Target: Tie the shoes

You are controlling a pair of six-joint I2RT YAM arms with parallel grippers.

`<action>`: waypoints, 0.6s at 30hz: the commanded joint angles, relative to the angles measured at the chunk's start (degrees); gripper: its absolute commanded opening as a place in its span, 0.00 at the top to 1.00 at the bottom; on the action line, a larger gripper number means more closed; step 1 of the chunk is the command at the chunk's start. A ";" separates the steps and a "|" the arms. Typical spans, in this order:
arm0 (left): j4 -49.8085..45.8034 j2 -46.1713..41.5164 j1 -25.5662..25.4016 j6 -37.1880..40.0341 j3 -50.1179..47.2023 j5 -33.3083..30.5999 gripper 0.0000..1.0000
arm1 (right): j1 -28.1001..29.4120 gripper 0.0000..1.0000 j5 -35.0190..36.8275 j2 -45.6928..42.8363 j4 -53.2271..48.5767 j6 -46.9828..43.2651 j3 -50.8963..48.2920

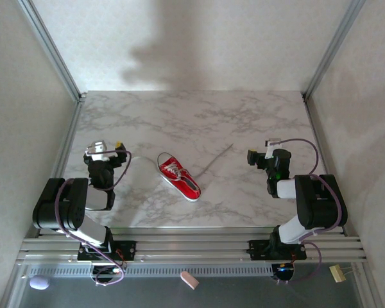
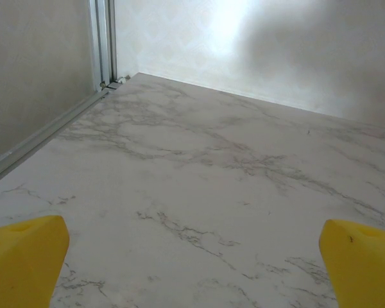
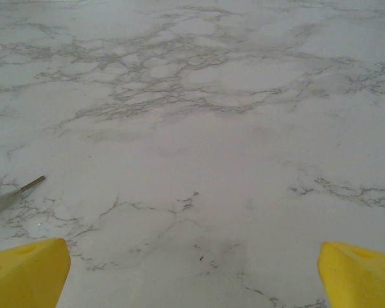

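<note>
Top external view: the red sneaker [image 1: 178, 176] lies at a slant on the marble worktop [image 1: 179, 122] between the two tools, to the right of the left tool [image 1: 107, 149] and to the left of the right tool [image 1: 263, 153], touching neither. One loose lace [image 1: 217, 159] trails from it towards the right tool and stops short of it. Left wrist view: yellow fingertips [image 2: 25, 256] spread wide over the marble. Right wrist view: fingertips [image 3: 25, 266] likewise spread wide, pinching nothing, with the lace's end ahead and to their left
</note>
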 commanded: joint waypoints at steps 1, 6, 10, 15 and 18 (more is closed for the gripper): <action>0.76 0.13 -0.26 -0.33 0.38 0.21 0.00 | 0.25 0.01 1.02 -0.02 0.93 -0.12 1.13; 0.98 0.08 -0.29 -0.29 0.17 -0.01 0.00 | 0.18 0.01 1.02 0.00 1.05 -0.14 1.06; 2.20 -0.79 -1.52 0.60 -0.83 -1.84 0.00 | 0.26 0.01 -0.34 -0.45 1.86 -0.62 0.48; 0.90 -7.67 -4.10 1.58 -3.28 -7.75 0.00 | 0.90 0.01 -1.44 -6.65 -1.19 -1.77 -0.59; -5.18 -16.26 -6.45 1.58 -3.64 -12.29 0.00 | 1.02 0.01 -2.16 -12.81 -9.50 -0.98 0.75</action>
